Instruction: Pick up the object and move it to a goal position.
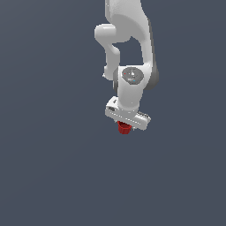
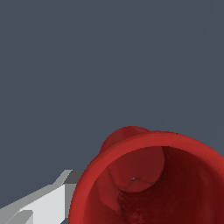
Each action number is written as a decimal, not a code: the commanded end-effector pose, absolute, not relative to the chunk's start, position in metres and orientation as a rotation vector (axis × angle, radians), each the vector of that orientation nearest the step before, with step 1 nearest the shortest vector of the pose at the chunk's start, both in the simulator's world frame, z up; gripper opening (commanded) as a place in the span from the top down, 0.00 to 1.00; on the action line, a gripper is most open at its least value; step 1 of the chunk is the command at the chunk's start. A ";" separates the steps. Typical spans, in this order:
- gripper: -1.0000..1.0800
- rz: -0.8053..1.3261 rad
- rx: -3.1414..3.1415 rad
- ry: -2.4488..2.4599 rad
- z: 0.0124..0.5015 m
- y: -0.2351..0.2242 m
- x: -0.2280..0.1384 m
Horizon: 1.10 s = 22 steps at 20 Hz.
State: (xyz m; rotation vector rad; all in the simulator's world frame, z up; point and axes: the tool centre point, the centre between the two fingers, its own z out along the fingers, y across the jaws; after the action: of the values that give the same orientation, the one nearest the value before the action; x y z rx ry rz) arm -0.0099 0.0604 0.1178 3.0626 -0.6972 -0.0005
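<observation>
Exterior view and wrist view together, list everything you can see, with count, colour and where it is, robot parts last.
red cup: one, bright red, directly under the end effector in the exterior view; the wrist view looks into its hollow rim.
background surface: one, plain dark grey-blue, fills the rest of both views.
robot arm: one, white, comes down from the top of the exterior view.
end effector: one, white, at the cup; whether it grips it cannot be told.
</observation>
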 end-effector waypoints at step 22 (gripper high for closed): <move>1.00 0.000 3.063 -0.698 0.185 0.092 0.080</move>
State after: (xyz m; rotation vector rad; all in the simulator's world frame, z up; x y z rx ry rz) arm 0.0774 0.0909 0.1828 3.0622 -0.6979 -0.0022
